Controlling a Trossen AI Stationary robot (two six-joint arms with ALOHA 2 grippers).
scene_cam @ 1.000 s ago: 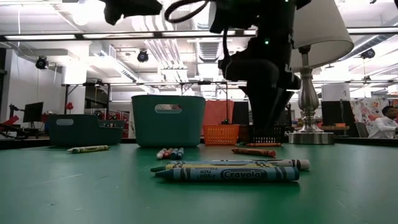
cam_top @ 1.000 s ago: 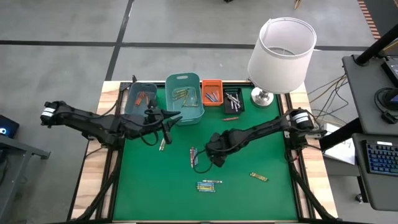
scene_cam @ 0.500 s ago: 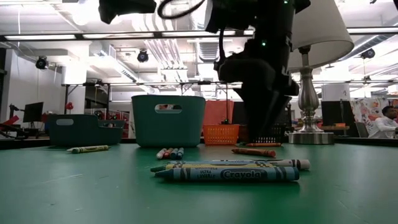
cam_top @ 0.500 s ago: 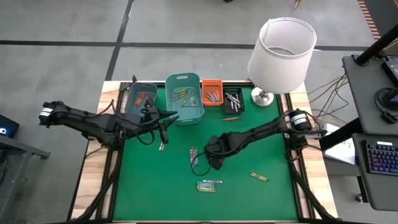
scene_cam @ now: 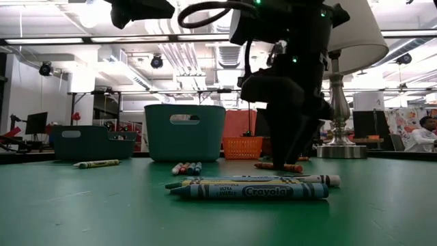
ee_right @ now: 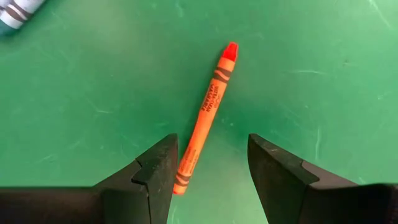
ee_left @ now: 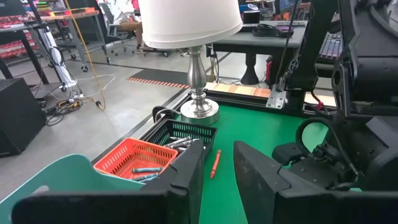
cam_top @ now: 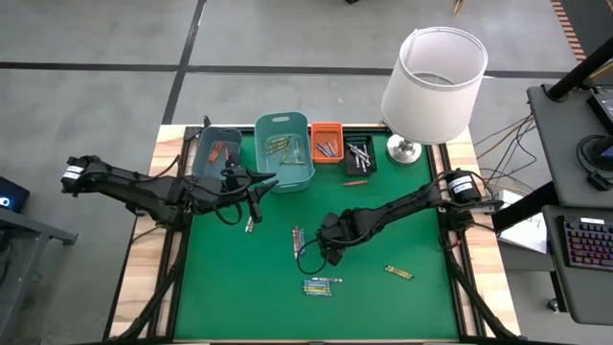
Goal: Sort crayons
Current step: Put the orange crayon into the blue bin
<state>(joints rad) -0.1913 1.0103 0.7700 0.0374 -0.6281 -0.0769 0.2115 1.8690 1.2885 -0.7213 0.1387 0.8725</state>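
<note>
Crayons lie scattered on the green mat: a small cluster [cam_top: 297,238], a second cluster [cam_top: 321,286] near the front, a yellow one [cam_top: 398,272] and one [cam_top: 249,225] on the left. My right gripper [ee_right: 211,171] points down, open, over an orange crayon [ee_right: 208,118] that lies flat on the mat. Its fingers stand on either side of the crayon's blunt end without touching it. In the low view this gripper [scene_cam: 283,154] hangs just above that crayon [scene_cam: 278,166]. My left gripper [ee_left: 217,186] is held up beside the teal bin [cam_top: 284,151], open, with nothing between its fingers.
Along the far edge stand a dark teal bin [cam_top: 215,153], the teal bin, an orange bin [cam_top: 326,142] and a black bin [cam_top: 359,153], all with crayons inside. A loose orange crayon [cam_top: 355,180] lies before the black bin. A lamp [cam_top: 431,86] stands at the far right.
My right gripper has come down toward the orange crayon on the mat and tipped a little more upright, its fingers staying apart. The crayons have not moved.
</note>
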